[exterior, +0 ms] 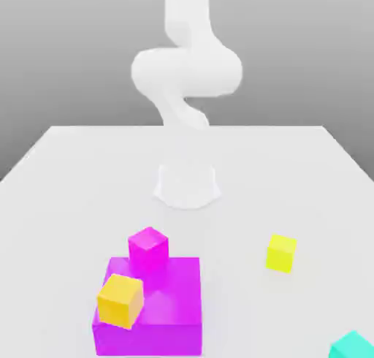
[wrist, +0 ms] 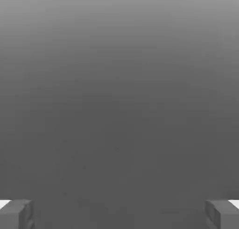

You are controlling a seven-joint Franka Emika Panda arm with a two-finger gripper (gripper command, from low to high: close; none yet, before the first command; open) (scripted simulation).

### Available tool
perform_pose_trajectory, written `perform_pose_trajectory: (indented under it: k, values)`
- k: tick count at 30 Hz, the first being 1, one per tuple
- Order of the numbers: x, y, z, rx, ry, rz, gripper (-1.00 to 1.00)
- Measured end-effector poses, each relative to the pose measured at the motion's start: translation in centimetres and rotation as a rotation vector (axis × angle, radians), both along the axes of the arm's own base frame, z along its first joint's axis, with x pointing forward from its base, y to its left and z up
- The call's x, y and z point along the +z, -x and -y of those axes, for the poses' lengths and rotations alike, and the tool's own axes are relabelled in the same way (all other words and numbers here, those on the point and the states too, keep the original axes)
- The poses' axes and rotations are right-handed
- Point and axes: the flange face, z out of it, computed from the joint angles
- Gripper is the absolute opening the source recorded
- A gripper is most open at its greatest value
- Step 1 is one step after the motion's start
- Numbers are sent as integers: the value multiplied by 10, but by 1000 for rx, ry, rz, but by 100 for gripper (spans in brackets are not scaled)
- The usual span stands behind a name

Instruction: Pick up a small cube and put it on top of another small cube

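Observation:
A small yellow cube [exterior: 281, 252] sits alone on the white table [exterior: 66, 181], toward the exterior view's right. A small magenta cube [exterior: 148, 248] rests near the middle of the far edge of a large purple block [exterior: 172, 305]. A small orange cube [exterior: 120, 299] sits at the block's near left edge, partly overhanging it. In the hand view my gripper [wrist: 119, 214] is open: its two grey fingertips [wrist: 16, 213] stand far apart with nothing between them, facing plain grey background. The white arm [exterior: 186, 71] rises from its base [exterior: 187, 185], away from the cubes.
A teal cube [exterior: 354, 345] pokes in at the near corner on the exterior view's right, partly cut off. The large purple block stands as a raised platform near the front. The table's far edge lies behind the arm base.

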Motion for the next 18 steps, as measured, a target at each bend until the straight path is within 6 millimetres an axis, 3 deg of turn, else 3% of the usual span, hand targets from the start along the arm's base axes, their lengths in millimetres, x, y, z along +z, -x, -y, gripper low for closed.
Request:
perform_pose_trajectory:
  k: [9,14,18]
  values:
    - [-111,-98,-61,154,16,-214,0]
    - [-185,-133,-103,233,41,-329,0]
    - [-250,-149,-141,301,71,-420,0]
